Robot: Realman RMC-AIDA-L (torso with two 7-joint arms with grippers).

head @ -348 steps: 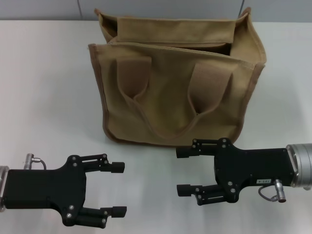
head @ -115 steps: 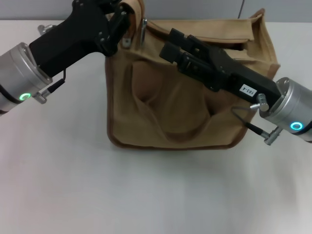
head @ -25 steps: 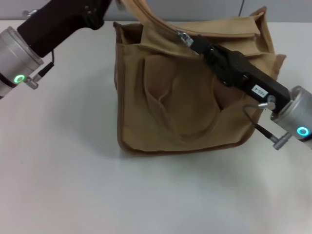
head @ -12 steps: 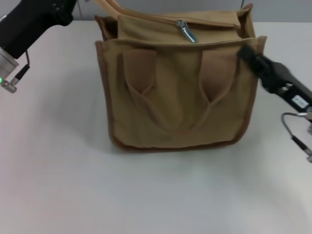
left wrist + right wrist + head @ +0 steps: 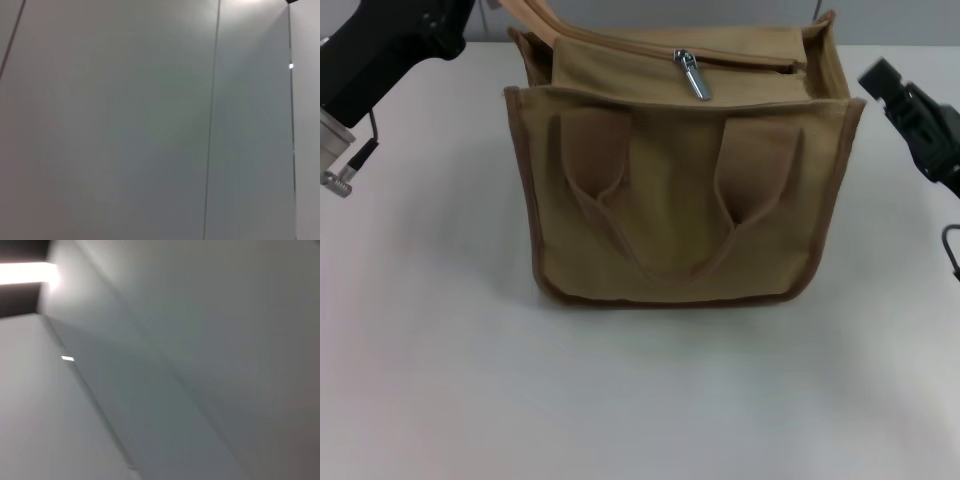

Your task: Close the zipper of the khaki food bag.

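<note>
The khaki food bag (image 5: pixel 680 200) stands upright in the middle of the white table, its front pocket and two handle straps facing me. The zipper (image 5: pixel 620 47) runs along its top panel. The silver pull tab (image 5: pixel 692 75) lies about midway along it. A dark gap shows in the zip line between the tab and the bag's right end. My left gripper (image 5: pixel 445 18) is at the top left, beside the zipper's left end, which rises out of view. My right gripper (image 5: pixel 895 95) hangs to the right of the bag, apart from it. Both wrist views show grey wall, the right one also a bright ceiling light.
The white table (image 5: pixel 640 400) spreads bare in front of the bag and on both sides. A grey wall panel (image 5: pixel 650 12) runs behind the bag. A cable loop (image 5: pixel 950 250) of the right arm hangs at the right edge.
My right gripper has left the pull tab and drawn back to the right, off the bag. The bag has swung back square and upright. My left arm has moved up and left.
</note>
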